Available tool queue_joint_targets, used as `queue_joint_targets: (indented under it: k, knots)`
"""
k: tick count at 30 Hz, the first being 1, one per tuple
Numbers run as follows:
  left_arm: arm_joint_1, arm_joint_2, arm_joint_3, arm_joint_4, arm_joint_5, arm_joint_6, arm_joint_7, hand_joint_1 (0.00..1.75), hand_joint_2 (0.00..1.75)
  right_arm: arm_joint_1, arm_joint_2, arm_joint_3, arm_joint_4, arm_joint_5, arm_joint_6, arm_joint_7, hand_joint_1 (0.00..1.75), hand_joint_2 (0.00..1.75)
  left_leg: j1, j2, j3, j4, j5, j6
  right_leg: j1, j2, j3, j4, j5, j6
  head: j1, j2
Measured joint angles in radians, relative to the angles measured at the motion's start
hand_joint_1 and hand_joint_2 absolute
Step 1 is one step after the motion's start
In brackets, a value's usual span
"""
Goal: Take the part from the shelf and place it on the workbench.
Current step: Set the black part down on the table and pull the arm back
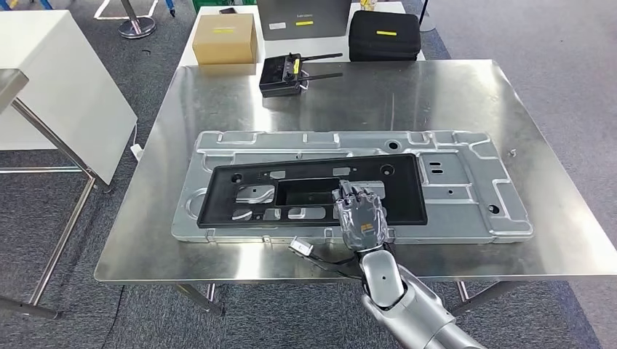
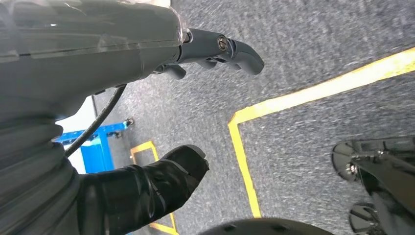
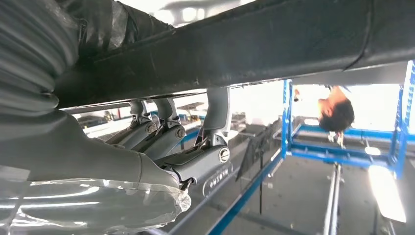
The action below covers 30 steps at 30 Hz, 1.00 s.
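Note:
The black plastic frame part [image 1: 240,182] is held up above a large silver stamped plate [image 1: 466,189] in the middle of the steel workbench [image 1: 436,94]. My right hand [image 1: 359,212] holds the frame's near edge, right of its rectangular opening, with its fingers curled over the rim. In the right wrist view the frame's dark edge [image 3: 274,44] runs across the picture, and my right hand [image 3: 186,147] grips it between the fingers and the thumb. My left hand [image 2: 122,54] hangs over the grey floor with its fingers apart and nothing in it.
At the workbench's far edge lies a black remote controller [image 1: 287,75]. Behind it stand a cardboard box [image 1: 225,38] and a black case [image 1: 384,34]. A white table [image 1: 51,80] stands to the left. A person [image 3: 337,110] is near a blue rack [image 3: 288,127].

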Motion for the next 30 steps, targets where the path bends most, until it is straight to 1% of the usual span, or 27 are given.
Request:
queue_joint_targets:
  k: [1,2,4,5,6,7,9,10,11,12,13,14,15,16,18,19,20,21,22,23,24,25,26,27,28,29,30]
  knots:
    - [-0.001,0.000,-0.001,0.000,-0.002,0.000,-0.001,0.00,1.75,0.000,0.006,-0.027,0.018,-0.003,0.000,-0.021,1.75,1.75,-0.002,-0.001,0.015,-0.033,0.007,0.004,0.001,0.000,-0.001,0.001,-0.001,0.004,0.000,0.000]
    - [-0.001,0.001,-0.002,0.000,-0.004,-0.001,-0.002,0.00,1.75,-0.001,0.010,-0.058,0.037,-0.007,0.000,-0.040,1.75,1.75,-0.005,-0.001,0.019,-0.043,0.004,0.008,0.002,0.000,-0.003,0.001,0.000,0.009,0.000,0.000]
    - [-0.001,0.000,-0.004,0.000,-0.007,-0.001,-0.003,0.00,1.75,-0.001,0.018,-0.117,0.072,-0.014,0.000,-0.068,1.75,1.75,-0.003,-0.002,0.021,-0.050,0.008,0.018,0.001,0.000,-0.002,0.001,-0.001,0.020,0.000,0.000]
    - [0.000,0.000,-0.005,0.000,-0.007,-0.001,-0.003,0.00,1.75,-0.001,0.020,-0.140,0.086,-0.016,0.000,-0.075,1.75,1.75,-0.001,-0.002,0.023,-0.054,0.011,0.024,0.000,0.001,-0.006,0.010,-0.009,0.025,0.001,0.000]
    - [0.001,-0.001,-0.006,0.000,-0.008,-0.001,-0.003,0.00,1.75,-0.002,0.021,-0.160,0.096,-0.018,0.000,-0.078,1.75,1.75,0.002,-0.001,0.025,-0.059,0.013,0.031,-0.001,0.002,-0.018,0.038,-0.027,0.030,0.001,0.000]
    - [0.001,-0.001,-0.007,0.000,-0.008,-0.001,-0.004,0.00,1.75,-0.002,0.022,-0.176,0.106,-0.018,-0.001,-0.080,1.75,1.75,0.003,0.000,0.027,-0.062,0.014,0.036,-0.003,0.004,-0.040,0.085,-0.053,0.034,0.001,0.000]
    - [0.000,0.000,-0.009,0.000,-0.008,-0.001,-0.004,0.00,1.75,0.000,0.022,-0.200,0.124,-0.019,-0.001,-0.085,1.75,1.75,0.003,0.000,0.027,-0.062,0.013,0.041,-0.006,0.005,-0.104,0.215,-0.111,0.040,0.001,0.000]
    - [0.000,0.000,-0.011,0.000,-0.009,-0.001,-0.004,0.00,1.75,0.003,0.022,-0.211,0.133,-0.019,-0.001,-0.090,1.75,1.75,0.003,0.000,0.027,-0.061,0.013,0.041,-0.009,0.005,-0.129,0.264,-0.123,0.042,0.001,0.000]
    - [0.000,0.000,-0.013,0.000,-0.009,-0.001,-0.005,0.00,1.75,0.005,0.023,-0.222,0.143,-0.019,-0.001,-0.098,1.75,1.75,0.003,-0.001,0.027,-0.060,0.012,0.041,-0.011,0.004,-0.140,0.279,-0.117,0.044,0.001,0.000]
    - [0.000,0.000,-0.015,0.000,-0.010,-0.001,-0.006,0.00,1.75,0.006,0.025,-0.237,0.151,-0.018,-0.001,-0.109,1.75,1.75,0.003,-0.001,0.027,-0.057,0.010,0.040,-0.013,0.004,-0.129,0.251,-0.091,0.045,0.001,0.000]
    - [0.000,0.000,-0.018,0.000,-0.010,-0.002,-0.008,0.00,1.75,0.006,0.028,-0.254,0.160,-0.017,-0.001,-0.122,1.75,1.75,0.003,-0.002,0.028,-0.054,0.008,0.038,-0.015,0.004,-0.102,0.191,-0.054,0.044,0.001,0.000]
    - [0.000,0.000,-0.019,0.000,-0.011,-0.002,-0.010,0.00,1.75,0.005,0.030,-0.271,0.167,-0.016,-0.002,-0.133,1.75,1.75,0.003,-0.002,0.028,-0.051,0.005,0.035,-0.015,0.004,-0.068,0.120,-0.024,0.042,0.001,0.000]
    - [0.001,-0.001,-0.021,0.000,-0.011,-0.003,-0.011,0.00,1.75,0.004,0.034,-0.286,0.174,-0.016,-0.003,-0.142,1.75,1.75,0.001,-0.003,0.028,-0.048,0.002,0.032,-0.014,0.004,-0.040,0.060,-0.003,0.039,0.000,0.000]
    - [0.001,-0.001,-0.022,0.000,-0.011,-0.003,-0.012,0.00,1.75,0.004,0.037,-0.298,0.180,-0.017,-0.005,-0.149,1.75,1.75,-0.001,-0.004,0.027,-0.046,0.000,0.027,-0.012,0.004,-0.023,0.024,0.006,0.036,0.000,0.000]
    - [0.001,-0.001,-0.023,0.000,-0.011,-0.003,-0.015,0.00,1.75,0.002,0.041,-0.314,0.190,-0.017,-0.011,-0.156,1.75,1.75,-0.003,-0.004,0.027,-0.046,0.000,0.017,-0.007,0.005,-0.018,0.009,0.006,0.029,0.000,0.000]
    - [0.001,-0.001,-0.023,0.000,-0.011,-0.003,-0.018,0.00,1.75,0.002,0.044,-0.321,0.193,-0.018,-0.014,-0.160,1.75,1.75,-0.002,-0.004,0.027,-0.047,-0.001,0.011,-0.009,0.005,-0.016,0.006,0.009,0.023,0.000,0.000]
    - [0.001,-0.001,-0.023,0.000,-0.011,-0.003,-0.022,0.00,1.75,0.001,0.046,-0.327,0.196,-0.020,-0.016,-0.163,1.31,1.31,0.000,-0.003,0.026,-0.041,-0.007,0.005,-0.010,0.005,-0.013,0.002,0.011,0.017,0.000,0.000]
    - [0.001,-0.001,-0.023,0.000,-0.011,-0.003,-0.028,0.00,1.75,0.000,0.049,-0.333,0.200,-0.021,-0.017,-0.168,0.87,0.87,0.001,-0.003,0.019,-0.021,-0.022,0.000,-0.012,0.004,-0.010,-0.003,0.014,0.010,0.000,0.000]
    - [0.001,-0.001,-0.023,0.000,-0.011,-0.003,-0.035,0.00,1.75,-0.001,0.051,-0.340,0.205,-0.022,-0.017,-0.172,0.44,0.44,0.003,-0.002,0.002,0.020,-0.048,-0.004,-0.014,0.003,-0.008,-0.007,0.016,0.005,0.000,0.000]
    - [0.001,-0.001,-0.023,0.000,-0.013,-0.002,-0.042,0.00,1.75,-0.001,0.052,-0.346,0.211,-0.024,-0.017,-0.177,0.00,0.00,0.004,-0.001,-0.024,0.078,-0.080,-0.007,-0.014,0.002,-0.007,-0.008,0.016,0.002,-0.001,0.000]
    - [0.002,-0.001,-0.024,0.000,-0.014,-0.001,-0.048,0.00,1.31,0.001,0.053,-0.353,0.218,-0.025,-0.017,-0.183,0.00,0.00,0.004,-0.001,-0.055,0.146,-0.112,-0.011,-0.013,0.001,-0.008,-0.008,0.016,0.000,-0.001,0.000]
    - [0.003,-0.001,-0.024,0.000,-0.015,0.002,-0.054,0.00,0.87,0.002,0.054,-0.360,0.225,-0.027,-0.017,-0.189,0.00,0.00,0.005,0.000,-0.080,0.201,-0.131,-0.013,-0.012,0.000,-0.008,-0.007,0.016,-0.001,-0.001,0.000]
    - [0.005,-0.001,-0.024,0.000,-0.016,0.005,-0.057,0.00,0.44,0.004,0.055,-0.366,0.230,-0.028,-0.017,-0.194,0.00,0.00,0.005,0.000,-0.094,0.230,-0.135,-0.015,-0.012,0.000,-0.008,-0.007,0.016,-0.001,-0.001,0.000]
    - [0.006,-0.001,-0.024,0.000,-0.015,0.009,-0.059,0.00,0.00,0.004,0.056,-0.374,0.235,-0.030,-0.017,-0.199,0.00,0.00,0.005,0.000,-0.086,0.218,-0.118,-0.016,-0.012,0.001,-0.008,-0.006,0.015,0.000,-0.001,0.000]
    - [0.007,0.000,-0.024,0.000,-0.013,0.014,-0.060,0.00,0.00,0.003,0.057,-0.381,0.238,-0.032,-0.017,-0.204,0.00,0.00,0.006,0.000,-0.060,0.168,-0.086,-0.015,-0.012,0.002,-0.007,-0.005,0.015,0.001,-0.001,0.000]
    - [0.008,0.000,-0.024,0.000,-0.012,0.018,-0.060,0.00,0.00,0.002,0.058,-0.390,0.240,-0.036,-0.017,-0.209,0.00,0.00,0.007,0.000,-0.024,0.096,-0.053,-0.014,-0.012,0.002,-0.006,-0.003,0.014,0.003,-0.001,0.000]
    - [0.007,0.001,-0.024,0.000,-0.010,0.022,-0.059,0.00,0.00,0.001,0.060,-0.399,0.242,-0.042,-0.017,-0.215,0.00,0.00,0.006,0.000,0.010,0.027,-0.029,-0.012,-0.011,0.004,-0.006,0.000,0.013,0.006,-0.001,0.000]
